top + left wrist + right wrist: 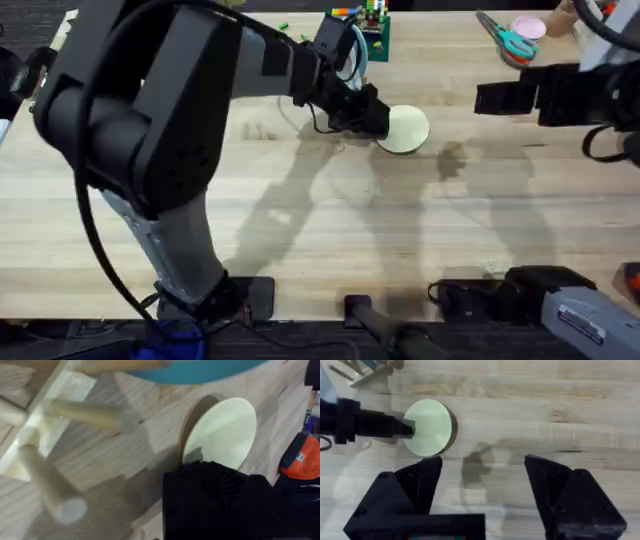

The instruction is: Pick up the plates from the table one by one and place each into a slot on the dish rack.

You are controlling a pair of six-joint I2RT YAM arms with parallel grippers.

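The left arm (150, 130) was built of thick, rounded black links with a pale grey segment near its base, and a thin black cable looped loosely alongside it. Its gripper (375, 120) was matte black, with a faint ribbed patch on the casing. The right gripper (482, 480) was black too — two broad, angular, wedge-shaped fingers (420, 485). A white-grey labelled segment sat near the right arm's (570, 300) base.

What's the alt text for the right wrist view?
The left gripper reaches in from the side and touches the edge of a cream plate lying on the wooden table. The right gripper hangs open nearby, over bare wood.
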